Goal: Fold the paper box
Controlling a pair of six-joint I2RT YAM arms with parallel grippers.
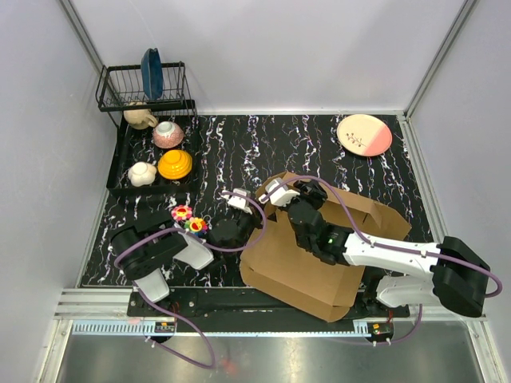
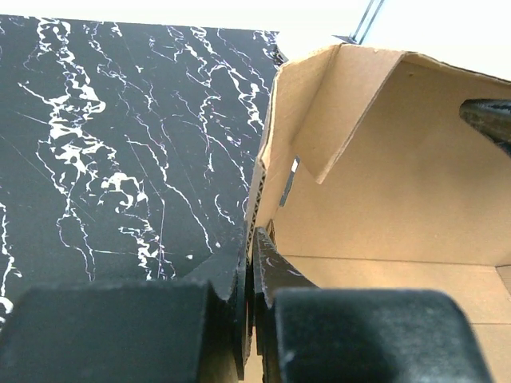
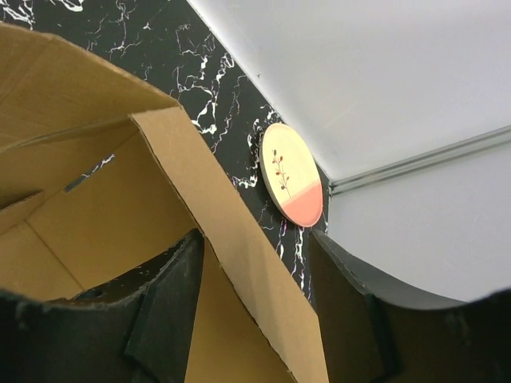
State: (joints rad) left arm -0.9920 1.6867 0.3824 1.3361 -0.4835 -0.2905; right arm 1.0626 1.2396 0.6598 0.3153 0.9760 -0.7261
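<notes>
Left gripper [image 2: 254, 281] first: its black fingers [image 2: 279, 279] are pressed tight together with the raw fluted edge of a side wall pinched between them. So it has hold of the paper box [image 1: 295, 267], a big die-cut shell of plain brown corrugated cardboard. Over to the right gripper [image 3: 255, 251], whose dark fingers [image 3: 169, 307] stand apart, straddling an upright panel. The panel sits close against one finger with clear space on the other side — a loose bracket, not a grip. The box sits at the near edge, right of centre, on the black, white-veined marble-look tabletop [image 1: 239, 144]. How far along? I'd call it midway. The walls are up and the body makes a trough, but an inner flap leans in untucked, a narrow slot beside it shows empty, and the top is open. Locking the tabs and closing up are left, by my reading. The board looks matte and stiff, creased along scored lines — and far behind, a smooth round cream-and-pink plate [image 3: 291, 185] lies flat on the table, well apart.
</notes>
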